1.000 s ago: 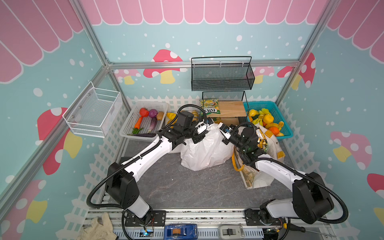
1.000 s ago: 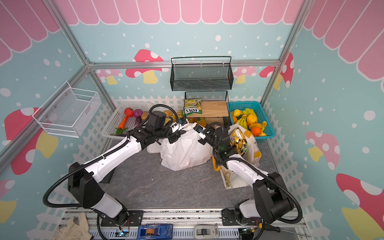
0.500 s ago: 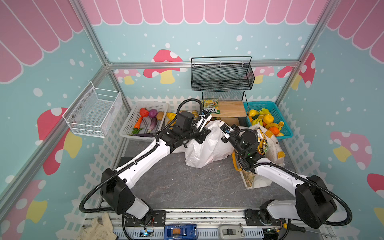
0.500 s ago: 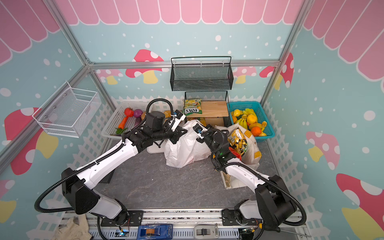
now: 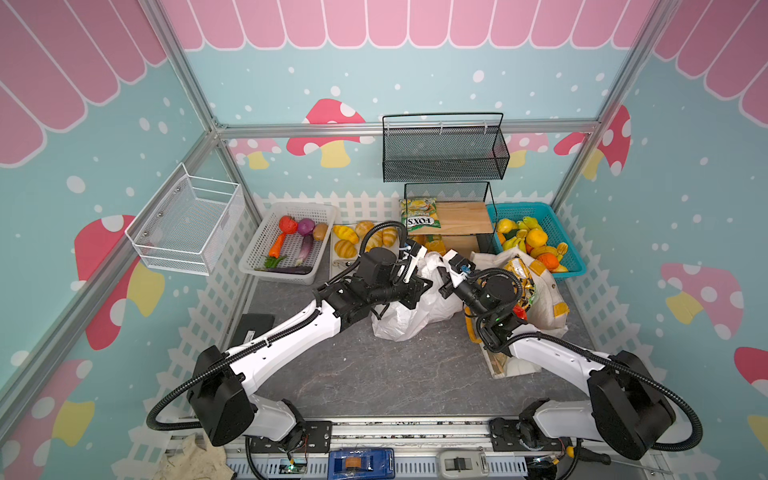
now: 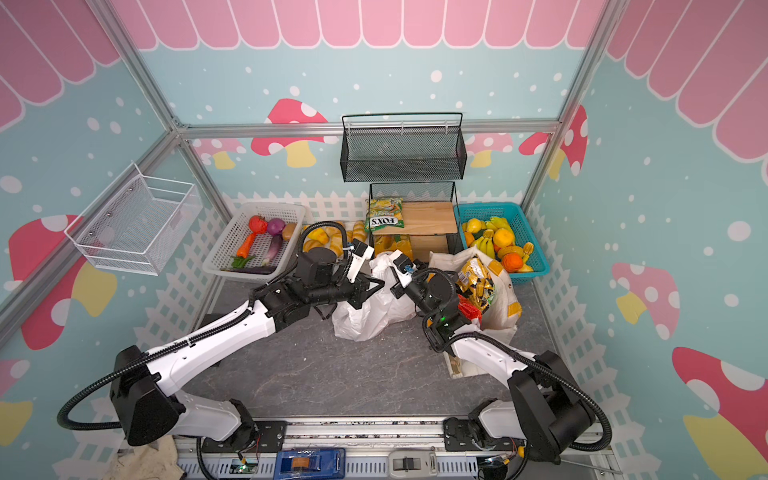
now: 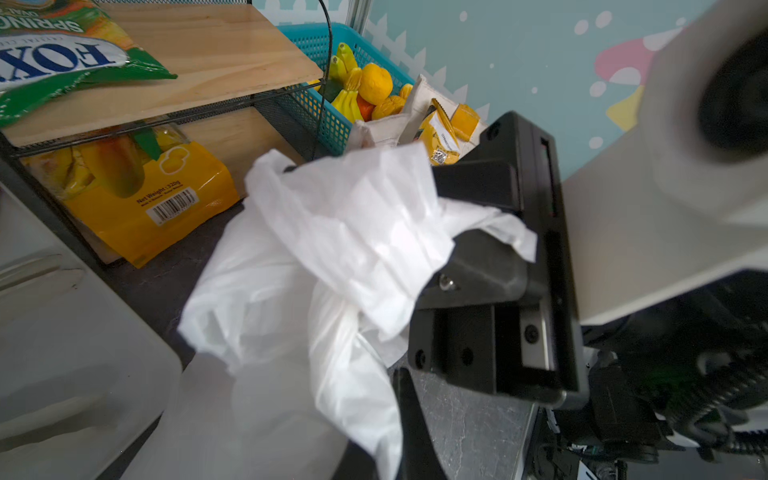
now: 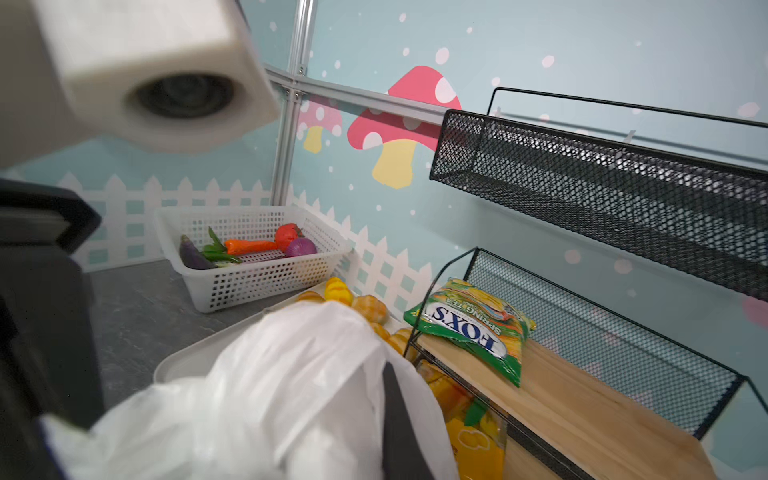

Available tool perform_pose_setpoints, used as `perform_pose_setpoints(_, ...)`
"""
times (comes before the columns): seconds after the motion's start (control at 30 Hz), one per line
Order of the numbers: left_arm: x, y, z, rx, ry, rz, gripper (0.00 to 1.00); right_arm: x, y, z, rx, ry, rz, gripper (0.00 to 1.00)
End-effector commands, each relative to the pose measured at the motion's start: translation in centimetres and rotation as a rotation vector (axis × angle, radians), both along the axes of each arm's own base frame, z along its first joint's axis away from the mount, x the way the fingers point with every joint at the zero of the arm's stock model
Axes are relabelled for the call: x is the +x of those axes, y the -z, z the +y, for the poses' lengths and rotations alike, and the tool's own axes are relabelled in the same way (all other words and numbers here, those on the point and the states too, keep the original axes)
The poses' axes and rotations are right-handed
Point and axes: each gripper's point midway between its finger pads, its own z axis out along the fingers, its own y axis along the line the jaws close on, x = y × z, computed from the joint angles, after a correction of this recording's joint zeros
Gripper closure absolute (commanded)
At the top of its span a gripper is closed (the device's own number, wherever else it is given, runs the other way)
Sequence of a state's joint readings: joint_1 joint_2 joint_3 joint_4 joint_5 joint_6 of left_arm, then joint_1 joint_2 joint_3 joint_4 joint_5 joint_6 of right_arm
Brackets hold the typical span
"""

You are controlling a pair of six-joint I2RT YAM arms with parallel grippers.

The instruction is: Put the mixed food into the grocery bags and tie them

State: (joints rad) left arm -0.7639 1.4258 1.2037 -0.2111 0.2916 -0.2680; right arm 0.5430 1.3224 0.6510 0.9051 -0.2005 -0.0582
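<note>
Toy vegetables [image 5: 277, 245] lie in the white basket [image 5: 257, 237] at far left, well apart from the work. Next comes the left gripper [image 5: 428, 286], pinched shut on a fold of the white carrier bag [image 5: 401, 318], which slumps on the table [image 5: 374, 374] between the two claws (its bulk hangs below them). Just beside it, the right gripper [image 5: 444, 279] clamps another fold of the bag's top, so both arms are equally near. Rightmost, the tote [image 5: 546, 291] holds snack packets [image 5: 515, 271]. Tying probably turns on crossing the two gathered ends, which lie almost tip to tip.
</note>
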Motion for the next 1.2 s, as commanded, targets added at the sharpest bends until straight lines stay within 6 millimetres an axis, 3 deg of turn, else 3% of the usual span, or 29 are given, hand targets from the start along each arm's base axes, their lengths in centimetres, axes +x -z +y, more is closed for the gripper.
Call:
perform_pose_setpoints(0.0, 0.0, -1.7, -0.3, -0.097, -0.031, -0.002, 0.89, -2.9, -1.7, 1.1, 0.084, -0.156, -0.021, 1.00)
perform_pose_setpoints(0.17, -1.1, -2.6, -0.6, -0.168, 0.005, 0.010, 0.81, -3.8, -1.1, 0.8, 0.070, -0.173, -0.028, 1.00)
perform_pose_setpoints(0.3, -2.7, -3.8, -1.2, -0.208, 0.070, 0.021, 0.76, -4.2, -2.0, 0.6, 0.067, -0.194, -0.053, 1.00)
perform_pose_setpoints(0.53, -3.6, -3.9, -1.2, -0.191, 0.090, 0.007, 0.70, -4.9, -2.5, 1.2, 0.063, -0.296, -0.048, 1.00)
perform_pose_setpoints(0.73, -4.9, -3.8, -0.9, -0.162, 0.155, -0.013, 0.57, -5.5, -1.7, 1.6, 0.042, -0.374, -0.028, 1.00)
perform_pose_setpoints(0.97, -5.5, -3.0, 2.4, -0.043, 0.151, -0.063, 0.37, -6.6, -0.1, 2.6, -0.009, -0.477, 0.013, 1.00)
perform_pose_setpoints(1.17, -5.1, -3.3, 6.2, -0.034, 0.086, -0.053, 0.30, -6.9, 0.3, 2.6, -0.017, -0.488, 0.015, 1.00)
